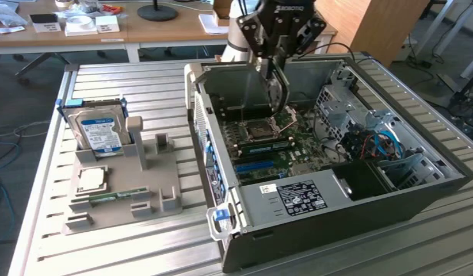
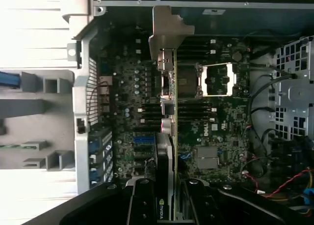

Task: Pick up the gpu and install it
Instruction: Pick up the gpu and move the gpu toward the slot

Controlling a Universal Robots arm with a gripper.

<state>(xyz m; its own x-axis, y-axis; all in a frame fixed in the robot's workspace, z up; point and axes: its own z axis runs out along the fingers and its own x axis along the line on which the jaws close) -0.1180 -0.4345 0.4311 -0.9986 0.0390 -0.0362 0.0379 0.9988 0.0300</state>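
the slatted metal worktop (image 1: 137, 80) carries everything. the open computer case (image 1: 313, 236) lies on its side and takes up the half of the worktop toward the exterior view's right edge. its motherboard (image 1: 298, 144) faces up. a grey parts holder (image 1: 137, 172) sits by the opposite edge, well apart from the case.

the gripper (image 1: 277, 54) hangs above the case opening, fingers clamped on the gpu (image 1: 277, 95). the card is held edge-on, upright, above the motherboard near the far wall of the case. whether its lower edge touches the board i cannot tell. in the wrist view the gpu (image 2: 166, 156) runs as a thin line away from the gripper (image 2: 169, 195), and the metal bracket (image 2: 166, 31) is at its far end by the case's rear wall.

the card looks light and stiff, but fragile: bare components, a thin edge connector, a bracket that could bend. the grip on its flat faces near the end away from the bracket seems sound. squeezing chips or the connector would not be.

a blue-labelled hard drive (image 1: 98, 129) stands upright in the holder near the worktop's far corner.

the open cpu socket (image 1: 261, 131) lies just beside the card's line and is the nearest thing to knock. the blue slots (image 1: 256, 167) sit nearer the case front. loose cables (image 1: 378, 144) lie well to the side, by the drive cage.

a processor chip (image 1: 93, 179) and a green memory stick (image 1: 114, 196) rest on the holder, out of the way.
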